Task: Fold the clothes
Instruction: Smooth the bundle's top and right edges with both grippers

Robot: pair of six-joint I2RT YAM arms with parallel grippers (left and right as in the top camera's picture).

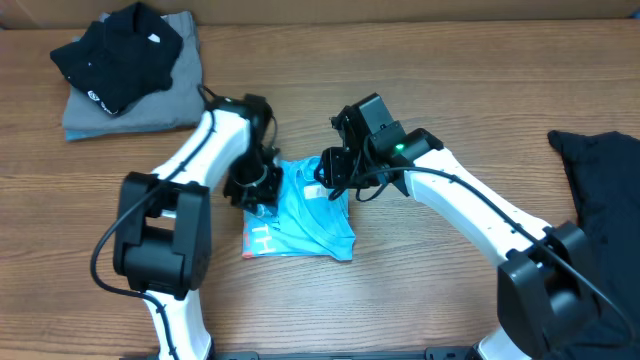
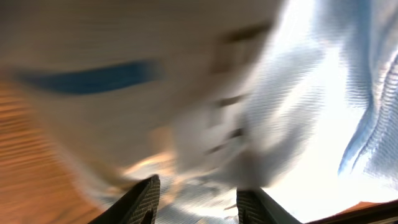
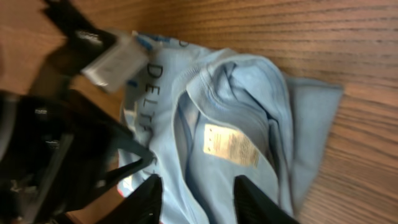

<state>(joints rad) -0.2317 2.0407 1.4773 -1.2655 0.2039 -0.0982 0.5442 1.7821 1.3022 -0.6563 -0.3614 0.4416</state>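
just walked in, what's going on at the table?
Both arms are over the light blue T-shirt, bunched and partly folded at the table centre. The left gripper is down at its left edge, the right gripper hovers over the collar and label; both have jaws apart, neither clearly holding cloth. A crumpled black garment sits on a folded grey garment in the far left corner; a second black garment lies at the right edge.

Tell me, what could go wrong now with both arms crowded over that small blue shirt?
The left tool and right tool sit very close together above the blue shirt, so they might bump. The cloth near the neck label is bunched, so a fold could come out crooked.
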